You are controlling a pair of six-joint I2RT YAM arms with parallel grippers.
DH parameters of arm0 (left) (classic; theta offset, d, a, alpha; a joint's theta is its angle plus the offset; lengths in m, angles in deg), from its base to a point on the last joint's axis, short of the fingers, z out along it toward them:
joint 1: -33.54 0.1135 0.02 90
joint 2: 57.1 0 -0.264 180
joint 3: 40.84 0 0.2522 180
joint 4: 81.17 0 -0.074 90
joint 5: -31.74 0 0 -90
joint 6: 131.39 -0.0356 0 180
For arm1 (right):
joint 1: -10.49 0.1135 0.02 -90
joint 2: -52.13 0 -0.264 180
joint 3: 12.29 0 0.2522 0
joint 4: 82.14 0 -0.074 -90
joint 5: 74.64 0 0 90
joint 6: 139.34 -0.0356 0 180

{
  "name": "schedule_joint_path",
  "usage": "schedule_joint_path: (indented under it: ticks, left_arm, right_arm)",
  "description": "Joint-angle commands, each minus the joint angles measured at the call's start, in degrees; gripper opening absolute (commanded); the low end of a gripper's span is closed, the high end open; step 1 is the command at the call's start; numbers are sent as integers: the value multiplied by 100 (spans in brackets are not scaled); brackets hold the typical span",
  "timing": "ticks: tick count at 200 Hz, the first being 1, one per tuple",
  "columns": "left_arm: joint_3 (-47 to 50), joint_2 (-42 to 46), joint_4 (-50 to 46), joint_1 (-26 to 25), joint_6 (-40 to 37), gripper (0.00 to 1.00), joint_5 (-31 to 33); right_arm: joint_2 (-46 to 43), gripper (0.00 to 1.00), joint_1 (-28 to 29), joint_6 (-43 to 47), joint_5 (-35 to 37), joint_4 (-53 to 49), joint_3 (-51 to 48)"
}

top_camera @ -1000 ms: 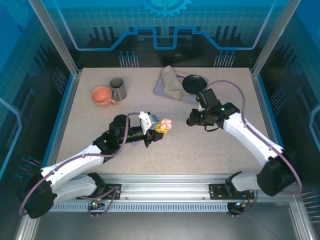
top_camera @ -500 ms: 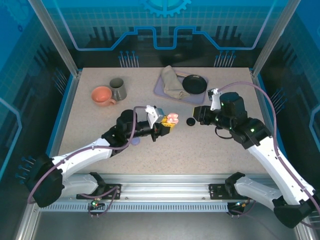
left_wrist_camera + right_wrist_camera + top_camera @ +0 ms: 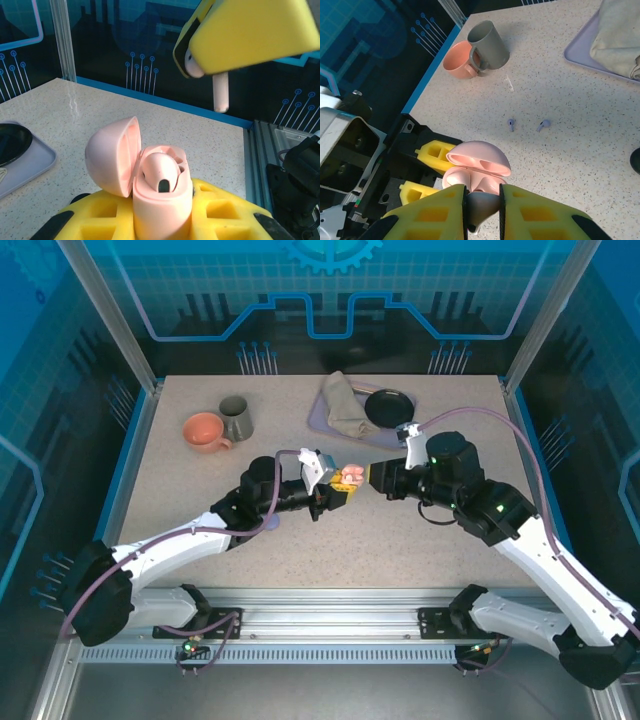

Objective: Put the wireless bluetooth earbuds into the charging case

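My left gripper (image 3: 333,494) is shut on the pink charging case (image 3: 161,202), holding it upright with its lid (image 3: 111,156) swung open to the left. One pink earbud (image 3: 159,172) sits in a slot of the case. My right gripper (image 3: 482,206) is shut on a pale pink-white earbud (image 3: 483,209), just above the open case (image 3: 476,169). In the left wrist view that earbud's stem (image 3: 220,93) hangs down from a yellow finger (image 3: 250,35), above and to the right of the case. Two lilac earbuds (image 3: 511,123) (image 3: 543,123) lie loose on the table beyond.
A pink cup (image 3: 205,432) and a grey mug (image 3: 236,418) stand at the back left. A lilac tray (image 3: 318,418) at the back holds a folded cloth (image 3: 345,405) and a black round dish (image 3: 388,407). A lilac round object (image 3: 270,525) lies by the left arm.
My right gripper has risen with the earbud and a little to the left, and the earbud now hangs above the case. My left gripper has carried the open case a little to the right and farther back.
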Motion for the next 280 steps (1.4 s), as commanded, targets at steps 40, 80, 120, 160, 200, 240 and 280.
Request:
schedule_joint_path:
  ticks: [40, 80, 120, 160, 200, 240, 280]
  left_arm:
    - [-142, -9, 270, -65, -147, 0, -6]
    - [-116, 6, 272, -61, -153, 0, -5]
    - [-123, 11, 282, -67, -155, 0, -28]
    - [-109, 12, 288, -67, -159, 0, -23]
    - [-108, 15, 292, -67, -140, 0, 4]
    - [-106, 38, 303, -62, -125, 0, 12]
    - [-97, 73, 297, -67, -125, 0, 38]
  right_arm:
    - [236, 23, 320, -6, 406, 305, 199]
    - [275, 23, 393, -32, 602, 342, 174]
    - [309, 23, 400, -59, 689, 374, 129]
    - [415, 23, 416, -70, 683, 384, 107]
    - [398, 23, 431, -103, 710, 453, -15]
    - [406, 23, 457, -137, 671, 429, -104]
    - [336, 23, 465, -154, 651, 420, -196]
